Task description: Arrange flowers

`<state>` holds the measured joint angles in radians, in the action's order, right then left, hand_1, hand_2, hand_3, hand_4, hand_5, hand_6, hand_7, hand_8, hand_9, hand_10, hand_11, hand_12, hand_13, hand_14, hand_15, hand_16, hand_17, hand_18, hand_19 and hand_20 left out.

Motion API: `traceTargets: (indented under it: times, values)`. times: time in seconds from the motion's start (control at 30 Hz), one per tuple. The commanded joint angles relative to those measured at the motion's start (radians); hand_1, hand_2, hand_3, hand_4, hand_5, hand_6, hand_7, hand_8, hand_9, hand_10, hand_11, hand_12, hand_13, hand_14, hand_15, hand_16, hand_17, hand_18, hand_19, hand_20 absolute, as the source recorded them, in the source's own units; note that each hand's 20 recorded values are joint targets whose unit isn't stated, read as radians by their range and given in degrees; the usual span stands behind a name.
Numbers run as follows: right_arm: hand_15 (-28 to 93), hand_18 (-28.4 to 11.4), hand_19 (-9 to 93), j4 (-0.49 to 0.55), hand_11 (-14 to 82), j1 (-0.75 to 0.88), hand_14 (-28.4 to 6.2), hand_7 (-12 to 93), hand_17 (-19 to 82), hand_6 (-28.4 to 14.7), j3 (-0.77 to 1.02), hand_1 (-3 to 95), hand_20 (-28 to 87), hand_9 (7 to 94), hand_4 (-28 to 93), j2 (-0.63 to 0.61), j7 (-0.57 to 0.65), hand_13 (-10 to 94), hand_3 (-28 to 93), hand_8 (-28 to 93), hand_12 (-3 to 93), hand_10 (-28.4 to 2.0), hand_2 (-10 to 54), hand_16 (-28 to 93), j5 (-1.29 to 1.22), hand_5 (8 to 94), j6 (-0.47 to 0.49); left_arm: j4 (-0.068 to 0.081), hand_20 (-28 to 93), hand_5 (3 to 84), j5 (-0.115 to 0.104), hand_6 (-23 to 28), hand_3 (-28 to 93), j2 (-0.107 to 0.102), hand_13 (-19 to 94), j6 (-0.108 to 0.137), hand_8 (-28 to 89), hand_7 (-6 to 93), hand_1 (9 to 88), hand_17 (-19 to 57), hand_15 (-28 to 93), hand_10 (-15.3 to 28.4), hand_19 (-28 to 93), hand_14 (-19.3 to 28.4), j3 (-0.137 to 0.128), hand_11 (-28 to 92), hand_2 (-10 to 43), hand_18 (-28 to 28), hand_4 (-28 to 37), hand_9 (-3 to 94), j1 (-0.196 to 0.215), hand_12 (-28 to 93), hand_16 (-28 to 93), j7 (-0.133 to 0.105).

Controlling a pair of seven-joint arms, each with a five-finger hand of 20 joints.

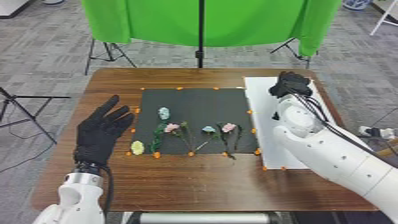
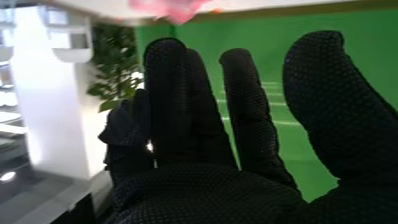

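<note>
Pink and pale-blue flowers [image 1: 229,127] lie on the dark mat [image 1: 191,102], a yellow flower [image 1: 138,147] at its near-left corner. Left of the mat is the left hand [image 1: 96,134], fingers spread; right of it, the right hand [image 1: 290,85] over a white board [image 1: 274,157].

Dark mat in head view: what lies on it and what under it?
Flowers, pink and pale blue among them, lie on the mat; anything under it is covered.

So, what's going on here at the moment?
Several flowers lie spread out on the dark mat. The robot's left hand is open beside the mat, holding nothing. Its right hand is at the far end of the white board, fingers straight. Something pink shows beyond its fingertips; I can't tell whether they touch it.
</note>
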<state>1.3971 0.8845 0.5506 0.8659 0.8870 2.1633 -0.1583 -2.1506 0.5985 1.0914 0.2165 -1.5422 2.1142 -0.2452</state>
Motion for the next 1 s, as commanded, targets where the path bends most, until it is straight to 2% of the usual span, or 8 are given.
traceTargets:
  times: [0.03, 0.2, 0.37, 0.57, 0.7, 0.83, 0.93, 1.0]
  values:
    - [74, -22.1, 91, -0.052, 20.0, -0.018, -15.5, 15, 22, -2.4, 0.031, 35.8, 51, 51.3, -28, 0.018, 0.042, 46, 85, -13, 13.8, -18.7, -9.5, 6, -0.028, 53.3, 0.071, 0.009, 13, 38.5, 0.016, 9.7, 79, 0.018, 28, -0.022, -10, 14.1, 25.5, -7.7, 56, 21.0, 59, 28.4, 0.001, 27, 8.0, 27.4, -23.6, 37.2, -0.010, 11, -9, 0.034]
    - [74, -21.9, 91, -0.067, 20.0, 0.000, -15.5, 15, 22, -1.3, 0.042, 35.4, 51, 51.2, -28, 0.027, 0.043, 46, 85, -13, 13.8, -18.6, -9.5, 5, -0.047, 51.5, 0.139, 0.014, 13, 38.4, 0.022, 9.6, 79, 0.026, 28, -0.034, -10, 14.2, 25.6, -7.7, 56, 21.1, 59, 28.4, -0.002, 28, 8.0, 27.3, -23.5, 37.2, -0.022, 11, -9, 0.053]
    - [74, -21.8, 91, -0.082, 20.4, 0.018, -15.4, 15, 21, -0.1, 0.047, 35.3, 51, 51.9, -28, 0.036, 0.055, 46, 85, -13, 13.9, -18.2, -9.5, 5, -0.051, 49.6, 0.170, 0.012, 13, 38.4, 0.028, 9.7, 79, 0.035, 28, -0.036, -10, 14.2, 25.5, -7.7, 56, 21.1, 59, 28.4, -0.011, 28, 8.0, 27.3, -23.4, 37.3, -0.017, 11, -9, 0.066]
    - [74, -21.9, 91, -0.103, 21.0, 0.002, -14.7, 16, 21, 2.6, 0.012, 36.1, 51, 55.0, -28, 0.031, 0.051, 49, 83, -13, 13.6, -17.1, -9.5, 5, -0.030, 51.1, 0.154, 0.014, 13, 38.4, 0.024, 9.6, 79, 0.027, 28, -0.040, -10, 14.2, 25.6, -7.6, 56, 21.0, 59, 28.4, -0.005, 28, 7.9, 27.3, -23.4, 37.3, -0.018, 11, -9, 0.057]
    - [72, -21.6, 91, -0.144, 21.7, -0.033, -11.4, 17, 25, 4.3, -0.052, 38.9, 50, 62.9, -28, 0.043, 0.058, 57, 81, -15, 13.6, -14.2, -9.5, 6, 0.027, 61.7, 0.079, 0.017, 13, 38.4, 0.021, 9.6, 79, 0.029, 28, -0.040, -10, 14.3, 25.6, -7.7, 56, 21.0, 59, 28.4, -0.005, 28, 8.0, 27.3, -23.5, 37.2, -0.023, 11, -9, 0.052]
    - [69, -20.7, 93, -0.157, 23.4, -0.047, -8.2, 17, 29, 3.1, -0.101, 48.1, 47, 74.6, -28, 0.044, 0.089, 66, 70, -2, 15.7, -11.4, -9.5, 10, 0.081, 78.3, -0.017, 0.011, 13, 38.4, 0.016, 9.7, 79, 0.023, 28, -0.028, -10, 14.2, 25.6, -7.7, 56, 21.0, 59, 28.4, -0.005, 28, 8.0, 27.4, -23.5, 37.2, -0.013, 11, -9, 0.035]
    - [69, -21.7, 93, -0.179, 25.0, -0.095, -8.6, 19, 32, 1.2, -0.219, 46.4, 50, 79.2, -28, 0.029, 0.152, 69, 73, 1, 18.2, -11.5, -9.5, 12, 0.164, 82.1, -0.192, 0.008, 13, 38.4, 0.015, 9.7, 79, 0.024, 28, -0.027, -10, 14.3, 25.7, -7.7, 56, 21.0, 59, 28.4, -0.008, 28, 8.0, 27.4, -23.5, 37.2, -0.006, 11, -9, 0.035]
    - [70, -22.4, 93, -0.185, 26.5, -0.111, -9.2, 22, 35, 0.5, -0.250, 45.5, 53, 80.1, -28, 0.027, 0.144, 71, 74, 2, 18.4, -11.9, -9.5, 12, 0.182, 83.8, -0.256, 0.005, 13, 38.4, 0.014, 9.7, 79, 0.023, 28, -0.022, -10, 14.2, 25.7, -7.7, 56, 21.0, 59, 28.4, -0.010, 28, 8.1, 27.4, -23.5, 37.2, 0.003, 11, -9, 0.032]
